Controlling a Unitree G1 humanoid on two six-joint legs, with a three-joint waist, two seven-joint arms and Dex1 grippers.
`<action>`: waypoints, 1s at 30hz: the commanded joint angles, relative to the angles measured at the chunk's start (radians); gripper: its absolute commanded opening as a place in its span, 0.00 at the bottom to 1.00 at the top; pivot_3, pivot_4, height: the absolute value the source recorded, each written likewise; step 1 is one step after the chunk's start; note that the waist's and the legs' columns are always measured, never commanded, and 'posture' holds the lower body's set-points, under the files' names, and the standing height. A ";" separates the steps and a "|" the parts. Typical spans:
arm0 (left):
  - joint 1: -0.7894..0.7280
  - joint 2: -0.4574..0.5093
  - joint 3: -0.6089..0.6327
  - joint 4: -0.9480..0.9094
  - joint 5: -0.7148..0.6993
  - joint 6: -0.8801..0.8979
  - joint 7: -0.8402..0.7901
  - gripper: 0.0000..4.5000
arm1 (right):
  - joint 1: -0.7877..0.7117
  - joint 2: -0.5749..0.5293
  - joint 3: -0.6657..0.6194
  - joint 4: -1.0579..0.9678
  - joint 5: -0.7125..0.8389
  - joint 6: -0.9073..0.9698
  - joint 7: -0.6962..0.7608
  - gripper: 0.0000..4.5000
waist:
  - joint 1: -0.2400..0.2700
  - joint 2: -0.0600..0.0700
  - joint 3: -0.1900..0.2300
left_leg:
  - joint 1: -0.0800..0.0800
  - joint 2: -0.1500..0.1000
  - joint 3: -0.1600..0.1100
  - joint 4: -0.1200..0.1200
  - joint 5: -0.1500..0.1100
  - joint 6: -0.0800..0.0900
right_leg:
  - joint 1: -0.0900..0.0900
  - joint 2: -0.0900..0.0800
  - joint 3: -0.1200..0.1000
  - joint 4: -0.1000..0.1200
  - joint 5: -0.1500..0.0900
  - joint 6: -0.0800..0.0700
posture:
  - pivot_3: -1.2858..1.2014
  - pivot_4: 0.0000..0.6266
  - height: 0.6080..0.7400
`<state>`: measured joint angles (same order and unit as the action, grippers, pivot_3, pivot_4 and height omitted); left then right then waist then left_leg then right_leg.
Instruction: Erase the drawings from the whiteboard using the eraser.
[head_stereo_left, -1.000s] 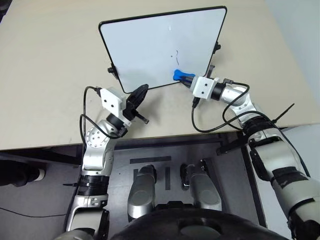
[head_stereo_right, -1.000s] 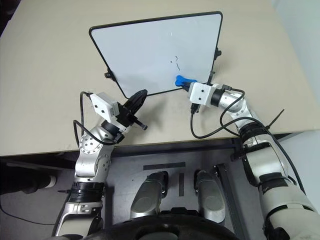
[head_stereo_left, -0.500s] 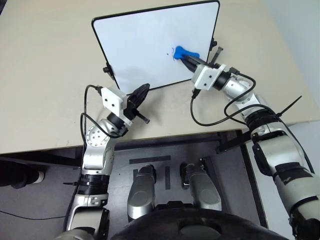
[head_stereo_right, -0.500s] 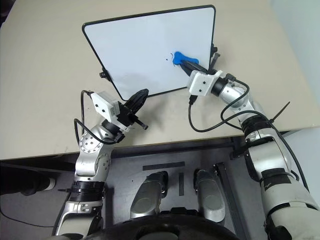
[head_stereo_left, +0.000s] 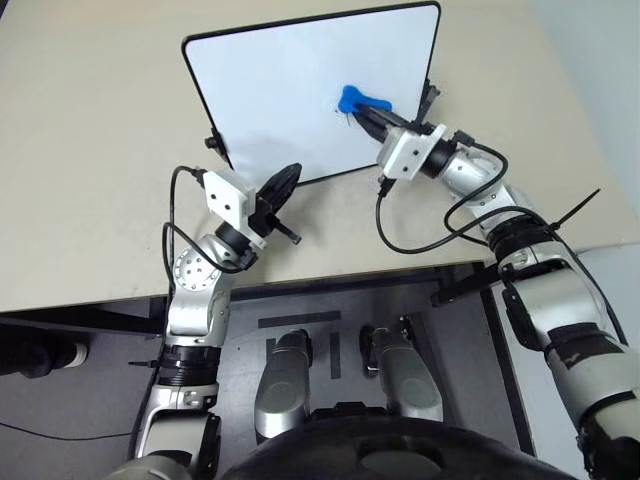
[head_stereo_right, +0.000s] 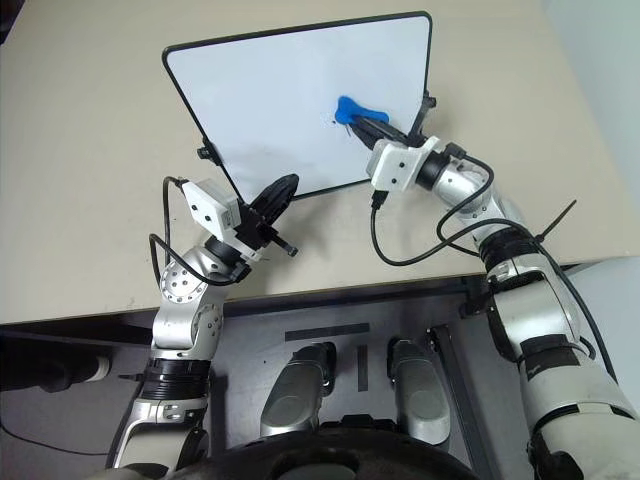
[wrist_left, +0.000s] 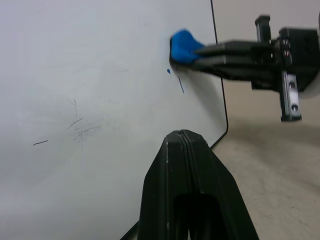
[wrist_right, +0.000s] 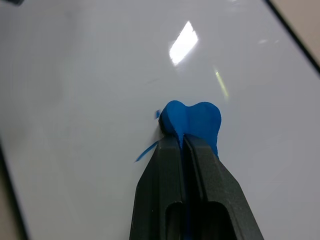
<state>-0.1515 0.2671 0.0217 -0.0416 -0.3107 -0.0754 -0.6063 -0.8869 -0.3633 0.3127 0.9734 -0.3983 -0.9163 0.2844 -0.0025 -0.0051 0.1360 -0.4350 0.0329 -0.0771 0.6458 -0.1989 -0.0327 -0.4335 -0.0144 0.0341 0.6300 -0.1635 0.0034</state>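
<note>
Right tool (head_stereo_left: 368, 113) pinched the blue eraser (head_stereo_left: 355, 99), pressed on the whiteboard (head_stereo_left: 290, 90) over the drawings (wrist_left: 179, 82); a short blue stroke remained beside it. Best to keep the eraser flat with short strokes over that stroke. Board's right edge was near; open board lay to the left. Left tool (head_stereo_left: 282, 182), fingers pressed together, sat at the lower edge above the tabletop (head_stereo_left: 90, 150).

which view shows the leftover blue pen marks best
The left wrist view: the drawings show as a short stroke and a dot on the whiteboard, just below the eraser. The right wrist view shows a stroke partly behind the right gripper. In the eye views they are tiny specks.
</note>
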 joint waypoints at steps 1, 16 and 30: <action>-0.012 -0.003 -0.003 -0.011 0.005 -0.022 -0.004 0.00 | 0.004 0.005 0.012 0.029 -0.022 0.031 -0.015 0.00 | 0.000 0.000 0.000 | 0.000 0.000 0.000 0.000 -0.003 -0.005 | 0.000 0.000 0.000 0.000 0.001 0.000 | 0.52 0.24 1.00; -0.018 -0.001 -0.003 -0.006 0.003 -0.022 -0.010 0.00 | -0.026 0.014 -0.001 -0.023 -0.006 -0.011 -0.018 0.00 | -0.001 0.000 0.000 | 0.000 0.000 0.000 0.000 -0.003 -0.005 | -0.001 0.000 0.000 -0.001 0.004 -0.001 | 0.52 0.24 1.00; -0.020 -0.005 -0.004 -0.002 0.005 -0.025 -0.004 0.00 | -0.043 0.024 0.012 -0.081 -0.005 0.014 -0.005 0.00 | 0.003 0.000 0.000 | -0.002 0.000 0.000 0.000 -0.002 -0.002 | -0.002 0.000 0.000 -0.004 0.000 0.003 | 0.52 0.24 1.00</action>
<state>-0.1571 0.2669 0.0190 -0.0352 -0.3105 -0.0799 -0.6086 -0.9362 -0.3289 0.3248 0.8780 -0.3953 -0.9186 0.2840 0.0009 -0.0048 0.1362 -0.4367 0.0329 -0.0772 0.6455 -0.2011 -0.0347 -0.4359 -0.0145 0.0340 0.6265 -0.1634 0.0060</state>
